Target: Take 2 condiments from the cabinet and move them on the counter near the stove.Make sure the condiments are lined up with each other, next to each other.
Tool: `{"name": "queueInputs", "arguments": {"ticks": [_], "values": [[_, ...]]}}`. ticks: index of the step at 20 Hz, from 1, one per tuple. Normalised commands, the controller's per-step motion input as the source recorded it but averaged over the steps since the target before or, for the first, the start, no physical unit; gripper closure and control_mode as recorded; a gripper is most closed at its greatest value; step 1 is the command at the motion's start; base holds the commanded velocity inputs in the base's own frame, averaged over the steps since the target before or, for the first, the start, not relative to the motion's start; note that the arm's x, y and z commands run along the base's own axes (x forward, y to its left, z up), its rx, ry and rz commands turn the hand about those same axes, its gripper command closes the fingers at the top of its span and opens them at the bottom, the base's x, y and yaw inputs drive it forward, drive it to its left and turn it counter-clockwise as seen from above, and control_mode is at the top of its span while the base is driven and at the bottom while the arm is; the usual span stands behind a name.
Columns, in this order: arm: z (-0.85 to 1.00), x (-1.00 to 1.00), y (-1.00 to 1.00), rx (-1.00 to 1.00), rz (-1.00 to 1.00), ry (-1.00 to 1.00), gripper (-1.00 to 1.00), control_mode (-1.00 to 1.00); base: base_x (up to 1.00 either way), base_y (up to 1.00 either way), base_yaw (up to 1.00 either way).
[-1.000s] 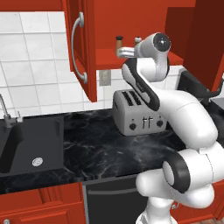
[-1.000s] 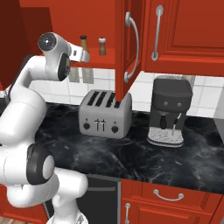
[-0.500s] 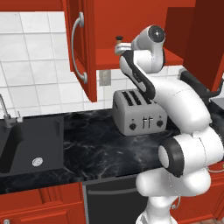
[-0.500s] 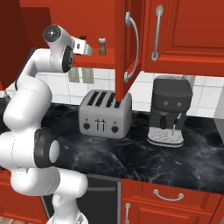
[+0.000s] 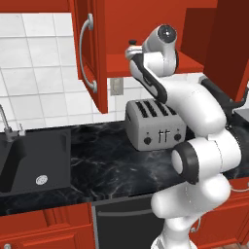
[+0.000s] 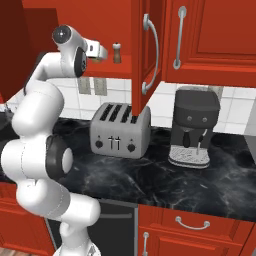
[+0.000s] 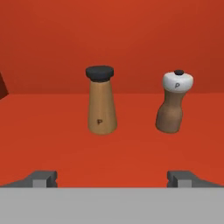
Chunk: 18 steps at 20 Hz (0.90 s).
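Note:
Two condiments stand upright on the red inner shelf (image 7: 52, 144) of the open cabinet (image 6: 147, 50). In the hand view the taller mill with the dark cap (image 7: 101, 103) is left of the shorter one with the pale top (image 7: 173, 103). My gripper (image 7: 112, 179) is open, level with the shelf and a short way in front of both, with nothing between its fingertips (image 7: 43, 178). From the right base view the gripper (image 6: 101, 51) sits just left of one condiment (image 6: 117, 52). The black counter (image 5: 97, 155) lies below. The stove is out of view.
A silver toaster (image 6: 120, 130) stands on the counter directly under the shelf. A dark coffee machine (image 6: 192, 127) stands to its right. The black sink (image 5: 34, 160) is at the left. The open cabinet door (image 5: 90, 53) hangs left of the hand.
The arm has lifted the hand to shelf height and moved it closer to the condiments. The hand now covers one of them in the right base view. The jaws stayed open.

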Motion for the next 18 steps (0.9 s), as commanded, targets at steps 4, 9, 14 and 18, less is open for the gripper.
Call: {"name": "queueInputs", "arguments": {"ticks": [4,9,14,18], "values": [[0.00,0.24,0.10,-0.05,0.00,0.00,-1.00,-1.00,0.00,0.00,0.00],[0.00,0.18,0.13,-0.04,0.00,0.00,-1.00,-1.00,0.00,0.00,0.00],[0.00,0.25,0.11,-0.02,0.00,0.00,-1.00,-1.00,0.00,0.00,0.00],[0.00,0.29,0.07,0.00,0.00,0.00,-1.00,-1.00,0.00,0.00,0.00]]}}
